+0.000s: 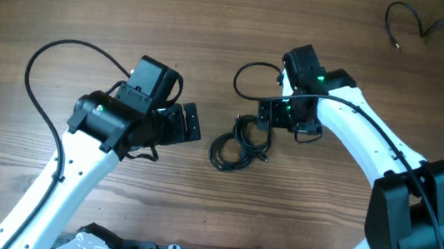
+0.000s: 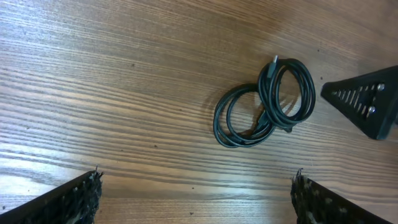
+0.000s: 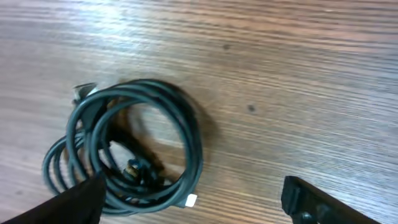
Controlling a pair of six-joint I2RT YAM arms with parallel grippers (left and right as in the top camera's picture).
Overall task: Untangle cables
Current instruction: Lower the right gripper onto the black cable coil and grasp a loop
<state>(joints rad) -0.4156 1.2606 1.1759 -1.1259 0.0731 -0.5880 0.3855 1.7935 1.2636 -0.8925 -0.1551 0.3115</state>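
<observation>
My left jaws and right jaws both hang released and empty, and the cables (image 2: 266,115) look light and limp, so I'd pinch one outer loop.

No writing, label, brand, number or sign could be read in any of the three views.
</observation>
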